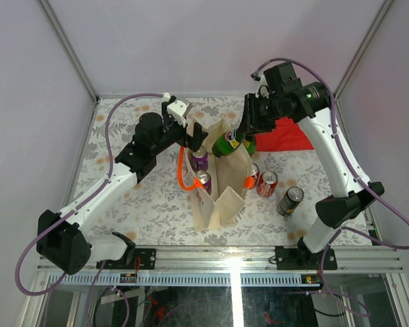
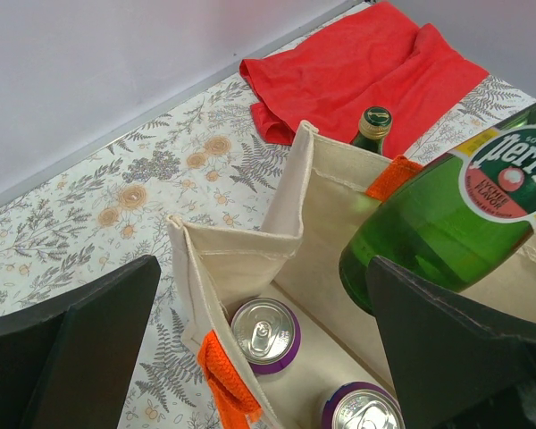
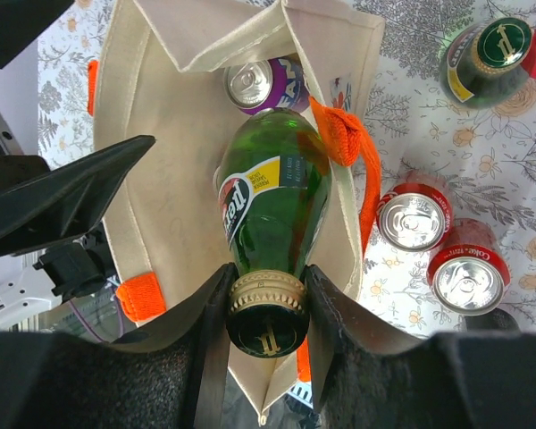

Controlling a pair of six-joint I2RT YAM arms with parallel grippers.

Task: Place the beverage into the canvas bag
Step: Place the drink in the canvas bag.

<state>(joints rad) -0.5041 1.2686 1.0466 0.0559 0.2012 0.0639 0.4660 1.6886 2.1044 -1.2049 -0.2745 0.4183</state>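
Top external view: a table (image 1: pixel 157 204) covered in a floral print is seen, enclosed by plain white walls. A red cloth (image 1: pixel 286 136) lies at its far side, and two red cans (image 1: pixel 267 184) stand just beside the canvas bag (image 1: pixel 221 201). The right arm is stretched over the bag, and the right tool (image 3: pixel 266 299) is closed partway on the neck of the green bottle (image 1: pixel 228 144). The bottle is held tilted, base down in the bag's open mouth, beside the compartment with two purple cans (image 2: pixel 263 332). The left tool (image 1: pixel 193 138) is spread wide at the bag's far left corner, with nothing gripped.
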